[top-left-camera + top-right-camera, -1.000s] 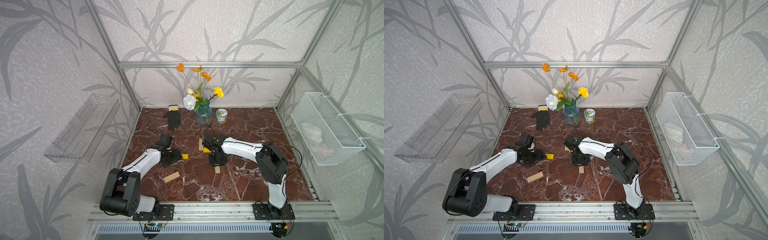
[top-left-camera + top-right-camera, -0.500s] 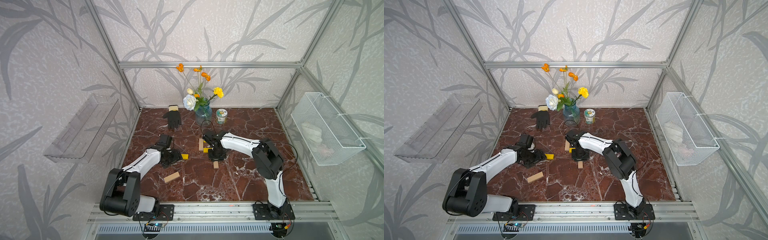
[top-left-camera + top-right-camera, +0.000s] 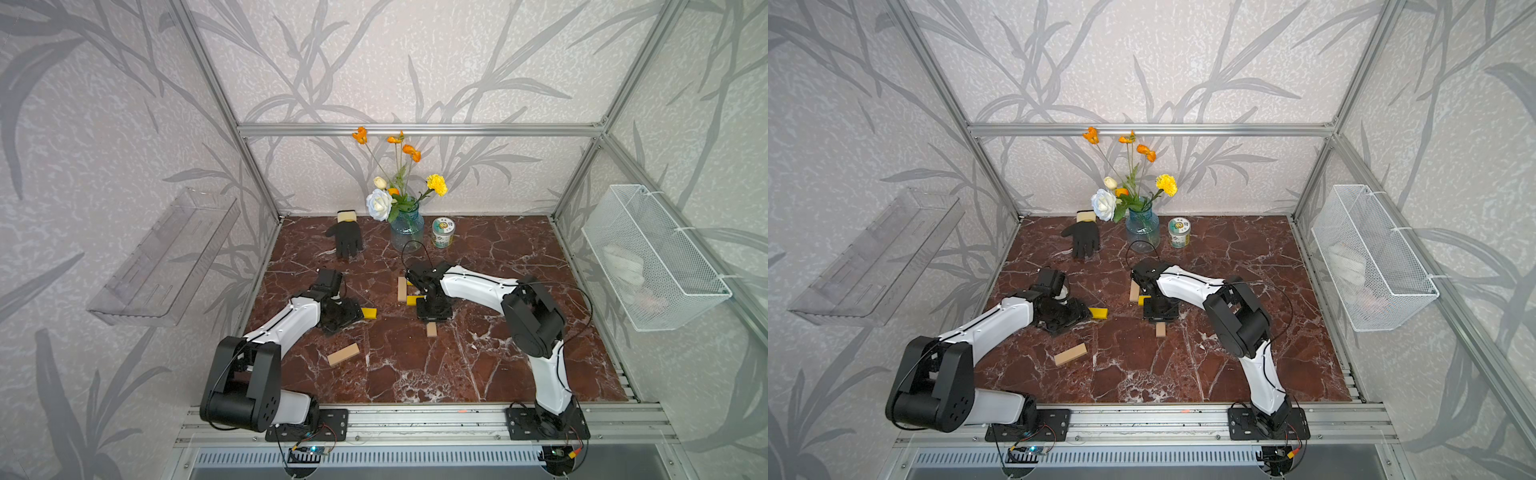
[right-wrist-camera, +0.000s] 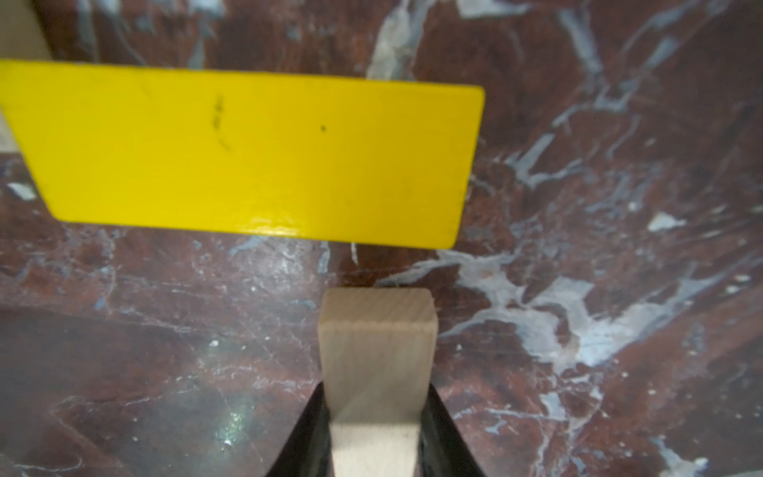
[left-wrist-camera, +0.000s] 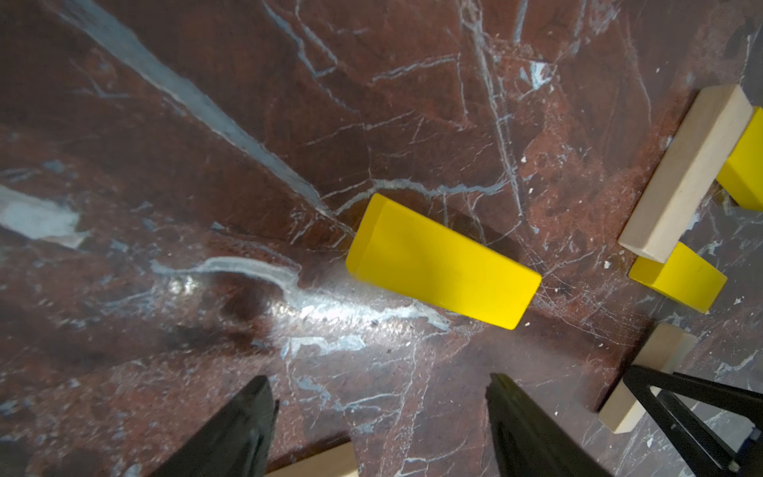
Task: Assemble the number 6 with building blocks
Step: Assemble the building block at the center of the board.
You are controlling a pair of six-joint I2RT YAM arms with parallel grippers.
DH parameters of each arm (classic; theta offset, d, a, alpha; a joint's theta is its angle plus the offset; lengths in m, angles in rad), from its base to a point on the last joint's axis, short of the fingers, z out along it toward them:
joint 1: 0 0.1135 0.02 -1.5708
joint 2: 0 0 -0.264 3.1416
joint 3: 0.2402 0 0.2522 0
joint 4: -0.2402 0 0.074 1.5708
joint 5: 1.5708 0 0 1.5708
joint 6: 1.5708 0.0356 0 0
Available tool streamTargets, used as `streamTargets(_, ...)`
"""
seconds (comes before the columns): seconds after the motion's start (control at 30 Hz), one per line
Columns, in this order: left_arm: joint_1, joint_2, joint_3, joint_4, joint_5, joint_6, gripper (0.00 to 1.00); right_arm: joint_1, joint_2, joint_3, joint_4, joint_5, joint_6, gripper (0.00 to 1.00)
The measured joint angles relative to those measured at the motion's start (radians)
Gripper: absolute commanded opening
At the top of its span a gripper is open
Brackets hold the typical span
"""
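While my left claw (image 5: 378, 380) hangs low over the counter (image 3: 478, 365) with its jaws wide apart and nothing between them, the free yellow bar (image 5: 444, 262) lies flat just ahead of its fingertips, untouched, with bare marble on every side. Nearer the front rail, the loose tan bar (image 3: 343, 354) lies askew beside my left forearm, well apart from the other building blocks. Toward the middle sits the started number 6 (image 3: 405, 293): the placed tan bar (image 5: 685, 173) runs away from me, and against its right side lie the far yellow bar (image 5: 743, 165) and the near yellow bar (image 5: 677, 281), one toward each end. Behind them, along the back edge, stand the vase (image 3: 407, 232) and a small jar (image 3: 443, 232), well apart from the bars. My right claw (image 4: 375, 396) is clamped on the long sides of the held tan bar (image 4: 377, 330). That bar's free end points squarely at the long edge of the near yellow bar, close to the end farthest from the placed tan bar, with a thin strip of marble between them. Whether the held bar rests on the counter I cannot tell. Right of my right arm, open marble runs to the side frame, where a wire basket (image 3: 648, 266) hangs on the wall.
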Motion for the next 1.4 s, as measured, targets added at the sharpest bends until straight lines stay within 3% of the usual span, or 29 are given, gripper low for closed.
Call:
streamTargets(1.03, 0.03, 0.003, 0.0, -0.009, 0.003, 0.036, 0.83, -0.023, 0.034, 0.051, -0.007, 0.018, 0.013, 0.13)
streamTargets(1.4, 0.039, 0.003, 0.0, -0.009, 0.008, 0.042, 0.83, -0.023, 0.047, 0.064, -0.017, 0.018, 0.007, 0.24)
